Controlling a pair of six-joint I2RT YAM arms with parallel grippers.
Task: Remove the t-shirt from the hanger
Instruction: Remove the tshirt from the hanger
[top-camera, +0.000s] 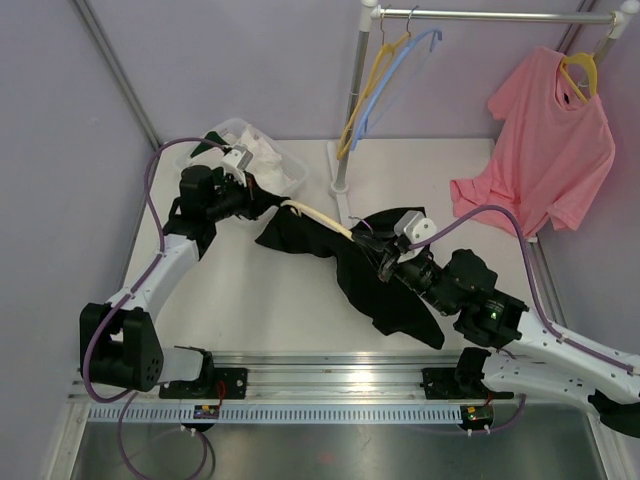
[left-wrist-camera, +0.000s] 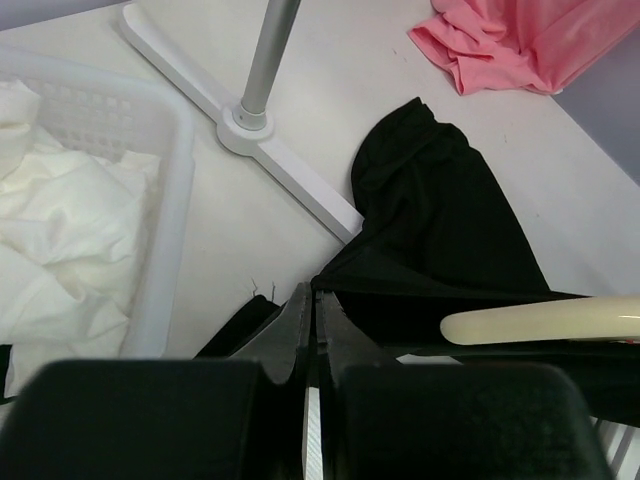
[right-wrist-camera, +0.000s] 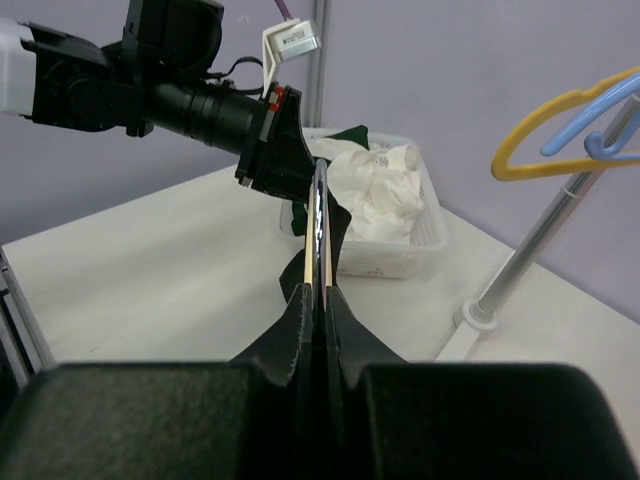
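A black t-shirt (top-camera: 390, 300) hangs above the table between my grippers, draped over a cream hanger (top-camera: 315, 218) whose one arm sticks out at the shirt's left end. My left gripper (top-camera: 262, 197) is shut on the shirt's left edge next to that arm. In the left wrist view the gripper (left-wrist-camera: 312, 290) pinches black cloth (left-wrist-camera: 440, 220), with the hanger arm (left-wrist-camera: 540, 320) just to its right. My right gripper (top-camera: 385, 262) is shut on the hanger at the shirt's middle. In the right wrist view the gripper (right-wrist-camera: 320, 290) clamps the hanger's thin cream edge (right-wrist-camera: 309, 262) with black cloth (right-wrist-camera: 338, 225) around it.
A white basket (top-camera: 285, 165) of white cloth stands behind the left gripper. A clothes rack's base (top-camera: 340, 187) and pole (top-camera: 355, 100) stand at the back middle. On its rail hang empty yellow and blue hangers (top-camera: 385, 75) and a pink t-shirt (top-camera: 545, 150).
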